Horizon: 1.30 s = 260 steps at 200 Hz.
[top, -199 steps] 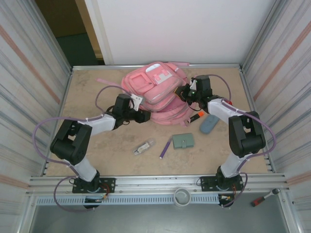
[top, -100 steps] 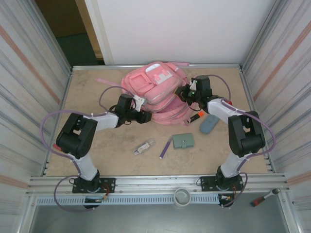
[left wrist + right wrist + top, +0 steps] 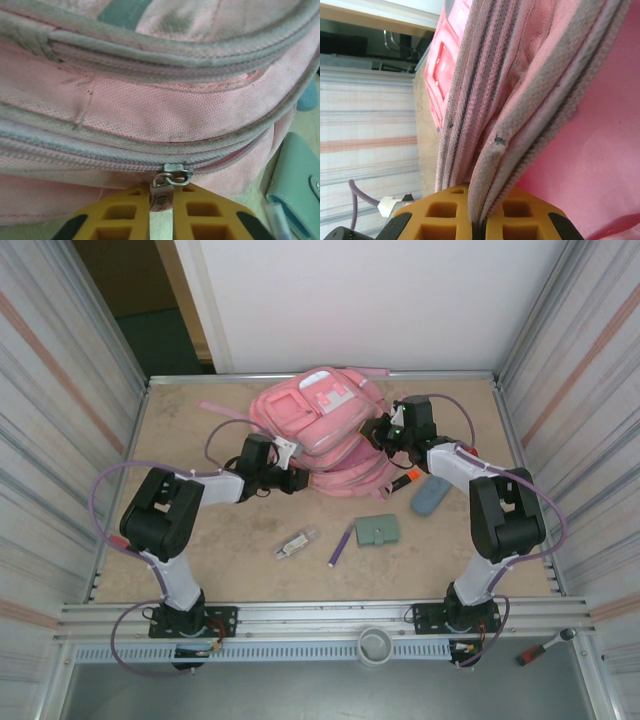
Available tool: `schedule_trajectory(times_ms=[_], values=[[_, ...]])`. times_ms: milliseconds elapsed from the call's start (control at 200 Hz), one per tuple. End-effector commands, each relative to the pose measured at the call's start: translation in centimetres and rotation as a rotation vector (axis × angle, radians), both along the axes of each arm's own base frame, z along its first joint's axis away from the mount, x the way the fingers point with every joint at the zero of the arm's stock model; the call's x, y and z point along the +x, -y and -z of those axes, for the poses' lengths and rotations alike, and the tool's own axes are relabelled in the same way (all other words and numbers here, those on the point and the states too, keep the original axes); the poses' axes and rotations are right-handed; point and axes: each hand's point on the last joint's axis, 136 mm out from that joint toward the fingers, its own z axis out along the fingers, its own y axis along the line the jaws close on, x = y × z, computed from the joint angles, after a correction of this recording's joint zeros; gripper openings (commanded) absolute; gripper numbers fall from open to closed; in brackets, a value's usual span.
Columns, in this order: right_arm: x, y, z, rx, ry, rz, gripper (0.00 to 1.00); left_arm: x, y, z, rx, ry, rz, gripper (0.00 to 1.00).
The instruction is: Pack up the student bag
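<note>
The left end effector (image 3: 293,478) has just drawn its fingers together. A second ago they stood half apart at the near-left side of the student bag (image 3: 325,435). Its wrist view now shows them clamped on the metal zip pull (image 3: 161,192), which hangs from a slider on a closed zip line. The left arm's elbow has also swung slightly in towards the bag. The right end effector (image 3: 378,432) has not moved and stays clamped on a piped edge (image 3: 520,140) of the bag's right side.

With one side pinned and the pull now gripped, the likely next step is drawing that zip open so the bag can take things in. Nothing appears packed yet: the teal wallet (image 3: 377,530), purple pen (image 3: 341,543) and grey-blue pouch (image 3: 430,496) lie on the tabletop (image 3: 200,540) just in front of the bag.

The bag lies flat at the far middle of the tabletop, front pockets facing up. Its long axis runs from left to right across the tabletop. The pale patch sits at the far end, which is probably the bag's top, though the overhead view leaves that uncertain.
</note>
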Motion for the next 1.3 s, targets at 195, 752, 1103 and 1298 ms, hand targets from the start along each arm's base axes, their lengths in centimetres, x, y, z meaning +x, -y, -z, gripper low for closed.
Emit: schedule_trajectory(times_ms=[195, 752, 1103, 1298], values=[[1.2, 0.9, -1.3, -0.028, 0.053, -0.054, 0.00, -0.1, -0.9, -1.0, 0.024, 0.037, -0.025, 0.00], [1.2, 3.3, -1.1, -0.059, 0.043, -0.187, 0.00, 3.0, -7.6, 0.4, 0.237, 0.012, -0.307, 0.00], [0.9, 3.1, -1.8, -0.055, 0.062, -0.213, 0.00, 6.1, -10.0, -0.1, 0.306, 0.023, -0.402, 0.00], [0.8, 3.2, -1.4, -0.067, 0.058, -0.221, 0.00, 7.7, -10.4, -0.9, 0.317, 0.028, -0.415, 0.00]])
